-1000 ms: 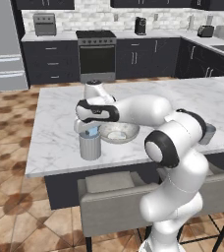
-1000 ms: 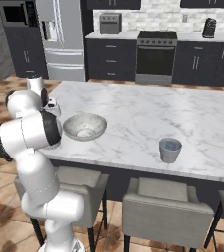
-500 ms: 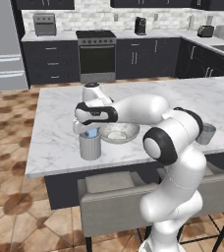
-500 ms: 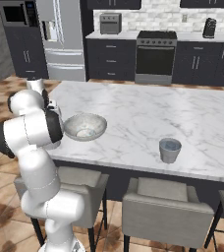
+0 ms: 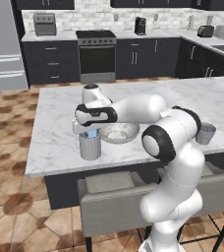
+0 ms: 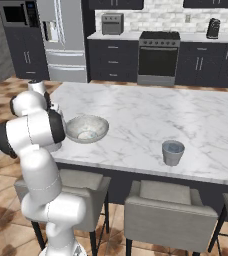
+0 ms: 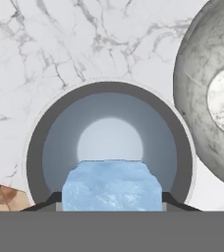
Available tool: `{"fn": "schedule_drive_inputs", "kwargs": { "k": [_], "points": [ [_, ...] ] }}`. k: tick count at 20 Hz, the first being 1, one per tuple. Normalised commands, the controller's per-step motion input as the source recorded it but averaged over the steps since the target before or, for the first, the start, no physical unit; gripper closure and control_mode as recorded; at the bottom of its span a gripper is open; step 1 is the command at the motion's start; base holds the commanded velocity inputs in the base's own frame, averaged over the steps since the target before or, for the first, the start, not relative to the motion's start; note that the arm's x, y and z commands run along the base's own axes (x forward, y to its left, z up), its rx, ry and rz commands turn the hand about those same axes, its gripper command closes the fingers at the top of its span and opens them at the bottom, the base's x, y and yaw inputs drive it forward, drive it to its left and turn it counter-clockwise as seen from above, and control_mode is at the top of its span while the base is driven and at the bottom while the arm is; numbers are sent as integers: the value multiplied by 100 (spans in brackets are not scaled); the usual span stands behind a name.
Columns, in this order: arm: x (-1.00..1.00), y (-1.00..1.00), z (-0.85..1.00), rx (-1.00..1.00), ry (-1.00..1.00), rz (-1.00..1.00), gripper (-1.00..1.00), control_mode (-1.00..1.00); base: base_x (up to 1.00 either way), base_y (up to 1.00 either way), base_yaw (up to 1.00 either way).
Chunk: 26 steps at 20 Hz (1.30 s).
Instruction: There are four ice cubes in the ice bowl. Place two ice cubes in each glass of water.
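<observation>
**Ice cube poised right over the near glass**

The pincer grips one ice cube between its tips, jaws narrowed onto it, and hangs directly above the near glass of water. In the hand view the cube sits squarely inside the ring of the glass's rim, so the drop is straight down, with nothing between cube and water. I judge that letting go is all that is needed here; whether this glass already holds a cube I cannot tell.

The ice bowl stands just beside this glass, on the side away from the worktop's end and close to touching it. Its contents are too faint to count. The second glass of water stands well apart, far beyond the bowl along the same front edge. Grey stools are tucked under that edge, clear of the arm's work.
</observation>
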Motion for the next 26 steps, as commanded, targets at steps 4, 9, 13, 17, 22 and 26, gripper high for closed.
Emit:
{"fn": "schedule_drive_inputs", "kwargs": {
  "k": [4, 9, 13, 17, 22, 26],
  "points": [
    [5, 0, 0, 0, 0, -7, 100, -100, 0, 0, 0],
    [5, 0, 0, 0, 0, -7, -100, -100, 0, 0, 0],
    [1, 0, 0, 0, 0, -6, -100, -100, 0, 0, 0],
    [0, 0, 0, 0, 0, -7, -100, -100, 0, 0, 0],
    [0, 0, 0, 0, -1, -6, -100, -100, 0, 0, 0],
    [0, -9, 1, 0, -6, -7, -100, -100, 0, 0, 0]
  ]
}}
